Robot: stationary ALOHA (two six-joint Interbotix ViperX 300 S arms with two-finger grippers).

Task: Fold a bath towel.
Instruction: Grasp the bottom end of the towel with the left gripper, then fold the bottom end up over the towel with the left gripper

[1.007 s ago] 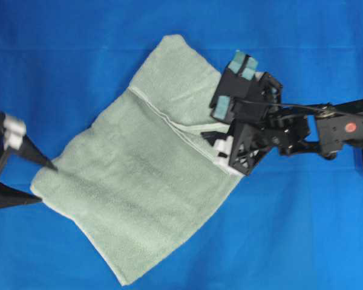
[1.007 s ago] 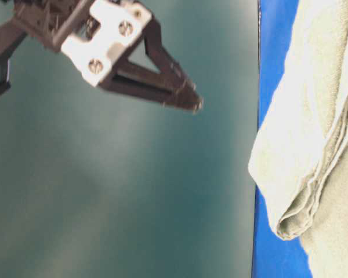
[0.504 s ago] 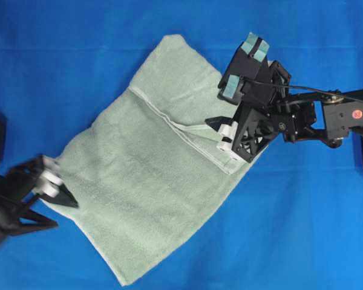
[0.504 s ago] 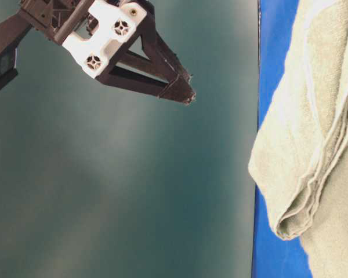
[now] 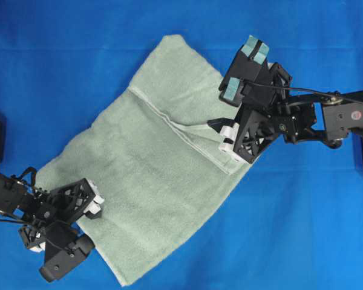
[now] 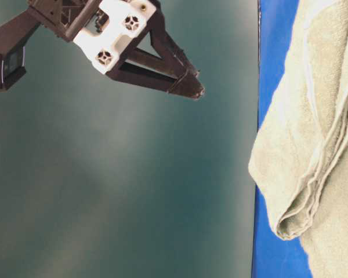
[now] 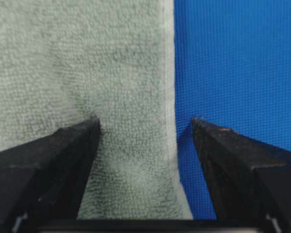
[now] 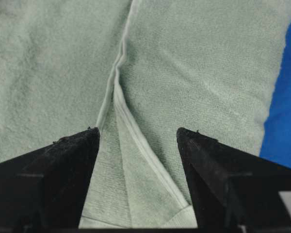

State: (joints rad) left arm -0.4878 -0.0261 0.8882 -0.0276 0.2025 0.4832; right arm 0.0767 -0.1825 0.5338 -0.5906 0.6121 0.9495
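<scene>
My left gripper (image 7: 144, 127) is spread wide over the hemmed edge of the bath towel (image 5: 151, 163), one finger on each side. My right gripper (image 8: 138, 138) is also released, above its folded seam. The towel lies folded diagonally on the blue cloth (image 5: 302, 229).

You're looking at a lab-style robot test bench: a blue cloth (image 5: 78, 54) covers the whole work surface as a backdrop, two black arms reach in from either side, and a plain teal wall (image 6: 122, 174) fills the table-level view.
</scene>
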